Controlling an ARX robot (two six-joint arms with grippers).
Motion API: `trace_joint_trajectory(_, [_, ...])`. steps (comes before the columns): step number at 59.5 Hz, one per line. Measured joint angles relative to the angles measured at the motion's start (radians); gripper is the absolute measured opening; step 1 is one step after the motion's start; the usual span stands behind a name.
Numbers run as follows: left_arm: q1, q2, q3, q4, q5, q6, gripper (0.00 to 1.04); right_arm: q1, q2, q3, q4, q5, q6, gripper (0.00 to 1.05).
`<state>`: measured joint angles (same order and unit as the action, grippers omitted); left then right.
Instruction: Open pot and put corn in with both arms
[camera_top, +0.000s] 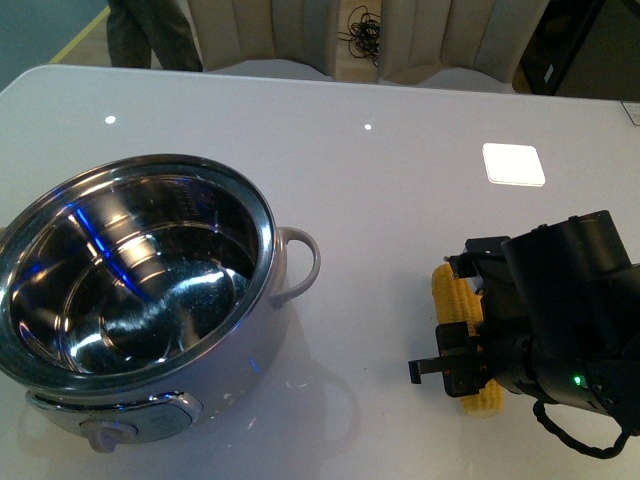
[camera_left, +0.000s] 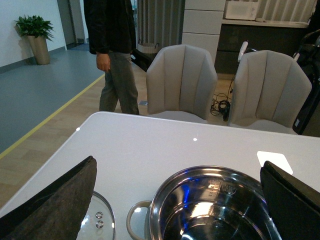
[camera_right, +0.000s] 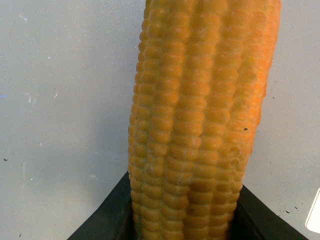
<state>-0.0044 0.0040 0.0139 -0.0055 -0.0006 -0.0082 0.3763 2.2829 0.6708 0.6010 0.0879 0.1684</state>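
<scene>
The pot (camera_top: 150, 290) stands open at the left of the white table, shiny steel inside, cream handle (camera_top: 300, 265) toward the middle, knob (camera_top: 108, 435) at the front. It also shows in the left wrist view (camera_left: 210, 210). The yellow corn (camera_top: 458, 300) lies at the right on the table, clamped by my right gripper (camera_top: 475, 345). In the right wrist view the corn (camera_right: 200, 120) fills the frame between the black fingers (camera_right: 107, 217). My left gripper (camera_left: 180, 200) is open held back on the near side of the pot, its pads (camera_left: 55, 200) wide apart. It is out of the front view.
A glass lid (camera_left: 97, 220) lies on the table beside the pot. A white square (camera_top: 513, 164) lies on the table at the back right. Two beige chairs (camera_left: 182, 82) stand behind the table and a person (camera_left: 112, 50) stands beyond its far left corner.
</scene>
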Motion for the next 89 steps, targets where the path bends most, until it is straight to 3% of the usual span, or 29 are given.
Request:
trace_joint_trajectory(11, [0.000,0.000,0.000,0.000,0.000,0.000,0.98,-0.011,-0.082,-0.042,-0.004,-0.031,0.000,0.29])
trace_joint_trajectory(33, [0.000,0.000,0.000,0.000,0.000,0.000,0.98,-0.003,-0.399,-0.059,-0.120,-0.114,0.031,0.36])
trace_joint_trajectory(49, [0.000,0.000,0.000,0.000,0.000,0.000,0.98,0.087,-0.510,0.033,-0.206,-0.152,0.117,0.43])
trace_joint_trajectory(65, [0.000,0.000,0.000,0.000,0.000,0.000,0.98,0.207,-0.460,0.208,-0.273,-0.163,0.216,0.43])
trace_joint_trajectory(89, [0.000,0.000,0.000,0.000,0.000,0.000,0.98,0.288,-0.342,0.386,-0.349,-0.164,0.315,0.44])
